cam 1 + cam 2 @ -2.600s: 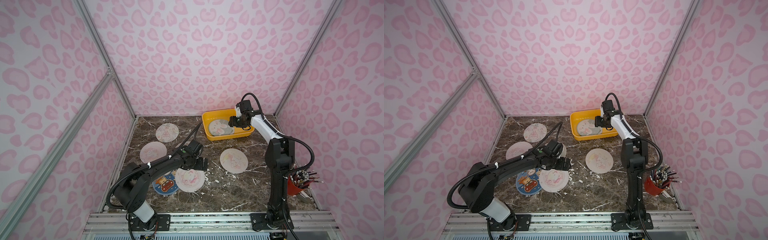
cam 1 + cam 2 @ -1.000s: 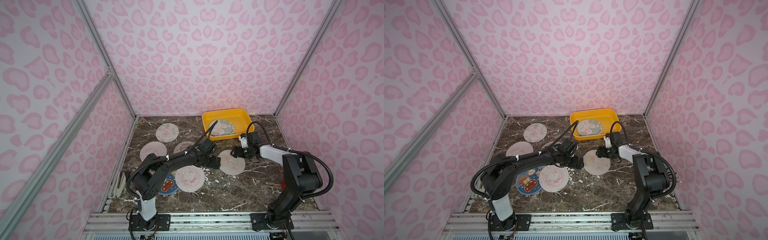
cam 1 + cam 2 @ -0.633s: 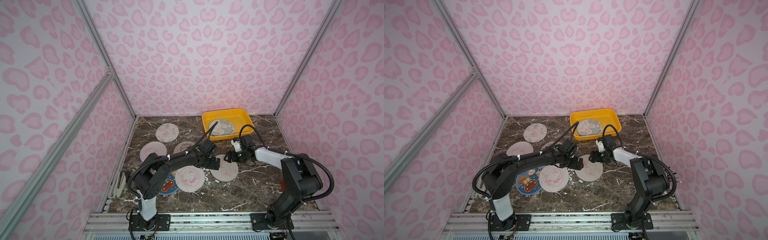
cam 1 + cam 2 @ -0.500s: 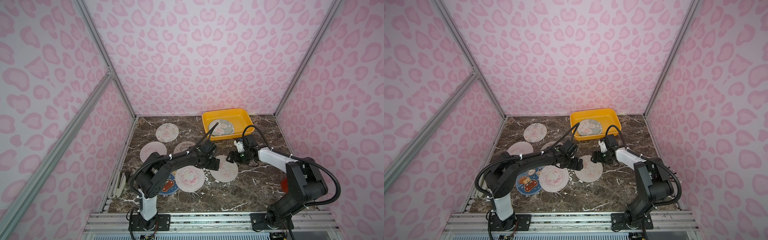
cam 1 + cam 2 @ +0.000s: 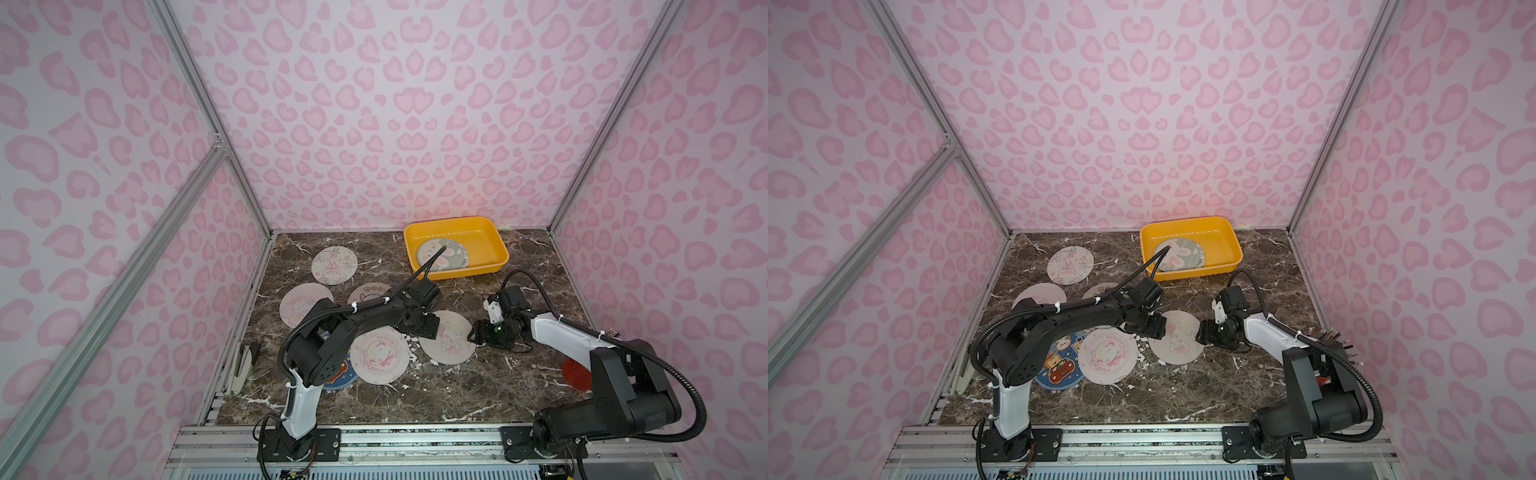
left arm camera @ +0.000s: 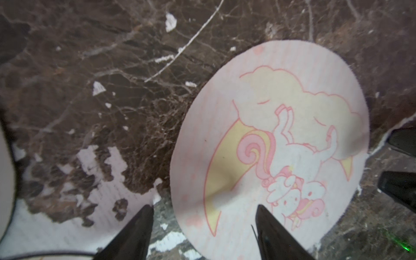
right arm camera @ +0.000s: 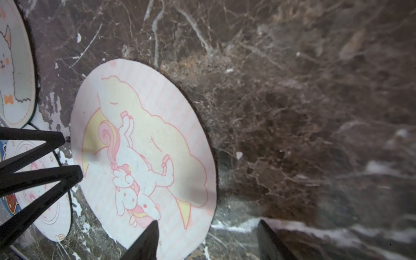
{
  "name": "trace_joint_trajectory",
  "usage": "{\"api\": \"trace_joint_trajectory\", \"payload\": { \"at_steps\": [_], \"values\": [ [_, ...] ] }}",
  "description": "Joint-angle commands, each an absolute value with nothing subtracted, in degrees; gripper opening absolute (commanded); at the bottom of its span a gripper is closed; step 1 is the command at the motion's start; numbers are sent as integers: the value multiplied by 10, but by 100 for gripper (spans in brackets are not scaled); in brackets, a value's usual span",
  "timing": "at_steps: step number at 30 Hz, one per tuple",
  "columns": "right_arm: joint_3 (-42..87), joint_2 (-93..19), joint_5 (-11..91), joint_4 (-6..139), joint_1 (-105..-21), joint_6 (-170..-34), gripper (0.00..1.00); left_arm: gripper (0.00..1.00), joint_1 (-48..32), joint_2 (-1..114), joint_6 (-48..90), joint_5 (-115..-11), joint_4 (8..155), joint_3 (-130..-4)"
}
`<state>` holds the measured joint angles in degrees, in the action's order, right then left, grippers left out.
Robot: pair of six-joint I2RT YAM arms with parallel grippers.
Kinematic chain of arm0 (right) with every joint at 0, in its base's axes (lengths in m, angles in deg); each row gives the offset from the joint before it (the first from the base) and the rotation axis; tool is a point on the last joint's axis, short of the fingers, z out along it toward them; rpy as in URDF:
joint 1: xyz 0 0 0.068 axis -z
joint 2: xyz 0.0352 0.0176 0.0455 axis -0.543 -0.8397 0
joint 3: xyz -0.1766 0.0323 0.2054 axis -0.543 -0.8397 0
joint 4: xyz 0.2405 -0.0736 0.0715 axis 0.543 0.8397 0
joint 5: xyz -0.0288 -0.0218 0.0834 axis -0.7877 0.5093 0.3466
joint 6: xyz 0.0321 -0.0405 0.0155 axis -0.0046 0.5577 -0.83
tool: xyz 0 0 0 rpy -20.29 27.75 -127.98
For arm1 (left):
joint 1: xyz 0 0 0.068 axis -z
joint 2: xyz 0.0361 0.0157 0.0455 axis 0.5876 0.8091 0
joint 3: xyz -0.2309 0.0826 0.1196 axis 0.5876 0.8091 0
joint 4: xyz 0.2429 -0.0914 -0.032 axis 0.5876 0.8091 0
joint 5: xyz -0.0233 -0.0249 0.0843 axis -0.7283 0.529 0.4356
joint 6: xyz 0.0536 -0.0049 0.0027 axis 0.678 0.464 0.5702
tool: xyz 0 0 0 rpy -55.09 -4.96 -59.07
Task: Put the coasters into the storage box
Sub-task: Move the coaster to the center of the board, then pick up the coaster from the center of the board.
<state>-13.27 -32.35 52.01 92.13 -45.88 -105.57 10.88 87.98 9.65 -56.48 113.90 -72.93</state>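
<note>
Both arms are low over the marble worktop (image 5: 457,395), meeting at the unicorn coaster (image 5: 448,343) from opposite sides. That coaster lies on the worktop in front of the storage box (image 5: 492,243), well apart from it.

- Left fingers (image 6: 135,234): apart, straddling the coaster's rim. One tip is over the print, the other over bare marble. I can't tell if either tip touches.
- Right fingers (image 7: 144,243): also apart, straddling the opposite rim in the same way. Nothing is clamped.
- Storage box: at the back of the worktop, with at least one bunny-print coaster (image 5: 451,257) lying inside.
- Loose coasters on the left half:
  - the butterfly coaster (image 5: 334,265) is farthest back
  - a pale coaster (image 5: 305,303) sits nearer the front
  - the flower coaster (image 5: 370,293) is partly behind the left arm
  - the ring-print coaster (image 5: 379,359) is just beside the unicorn coaster
  - the blue-rimmed coaster (image 5: 1059,365) is tucked under the ring-print coaster's edge
</note>
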Motion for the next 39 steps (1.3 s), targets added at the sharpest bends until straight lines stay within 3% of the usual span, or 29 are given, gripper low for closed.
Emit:
{"api": "trace_joint_trajectory", "payload": {
  "at_steps": [1,30,39],
  "values": [
    [-143,-325,518,919,-459,-1070,67,71,109,891,102,-563,1148,-738],
    [-138,-376,525,894,-469,-1069,37,65,122,907,89,-604,1153,-721],
    [-136,-377,525,891,-469,-1070,19,65,122,908,87,-607,1151,-721]
  ]
}}
